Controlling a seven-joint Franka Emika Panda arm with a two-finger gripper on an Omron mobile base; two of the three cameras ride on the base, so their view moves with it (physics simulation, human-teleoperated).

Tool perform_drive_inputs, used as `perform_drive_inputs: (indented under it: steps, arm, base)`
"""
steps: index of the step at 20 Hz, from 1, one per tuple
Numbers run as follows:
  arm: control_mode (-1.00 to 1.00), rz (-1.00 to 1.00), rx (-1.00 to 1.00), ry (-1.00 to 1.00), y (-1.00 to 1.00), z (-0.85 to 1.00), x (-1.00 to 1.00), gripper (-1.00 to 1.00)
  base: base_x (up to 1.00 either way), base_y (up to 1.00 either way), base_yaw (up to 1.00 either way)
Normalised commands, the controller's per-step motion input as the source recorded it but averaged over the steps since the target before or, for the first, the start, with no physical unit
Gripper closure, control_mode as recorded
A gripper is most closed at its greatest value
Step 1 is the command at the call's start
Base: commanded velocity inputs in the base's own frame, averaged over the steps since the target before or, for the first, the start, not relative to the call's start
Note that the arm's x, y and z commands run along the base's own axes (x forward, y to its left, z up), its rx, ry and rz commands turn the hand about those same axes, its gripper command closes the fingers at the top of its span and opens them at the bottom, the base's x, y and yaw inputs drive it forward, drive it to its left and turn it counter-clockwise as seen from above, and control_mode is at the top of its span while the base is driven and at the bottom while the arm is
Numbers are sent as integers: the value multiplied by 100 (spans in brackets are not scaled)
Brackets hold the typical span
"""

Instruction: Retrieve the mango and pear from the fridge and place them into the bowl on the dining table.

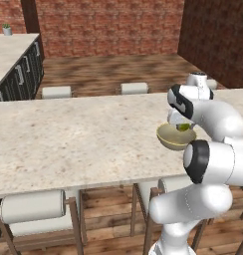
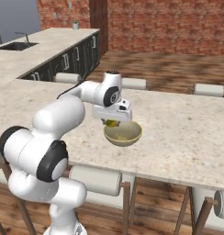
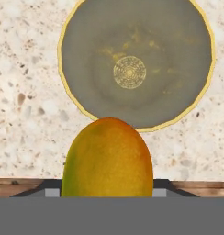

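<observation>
Jaws clamped on the mango (image 3: 107,158): oval, orange-yellow skin, greenish streak on one flank. Gripper (image 2: 112,122) holds it just above the bowl's (image 3: 77,98) near rim; bowl sits by the dining table's (image 1: 68,139) near edge.

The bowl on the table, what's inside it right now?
The bowl looks empty inside, just a round pattern at its bottom. The mango, held in the gripper, covers a bit of its near rim.
</observation>
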Motion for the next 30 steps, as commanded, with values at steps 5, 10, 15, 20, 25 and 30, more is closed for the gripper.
perform_drive_inputs:
  steps: [5,10,15,20,25,30]
  arm:
    - [-100,0,0,0,-19,-38,22,100]
    - [-100,0,0,0,-13,-28,25,100]
    - [-100,0,0,0,-3,-25,33,100]
    - [-100,0,0,0,0,-26,36,100]
    - [-100,0,0,0,0,-23,31,100]
    - [-100,0,0,0,0,-23,24,100]
  base:
    - [0,0,0]
    - [0,0,0]
    - [0,0,0]
    - [0,0,0]
    - [0,0,0]
    - [0,0,0]
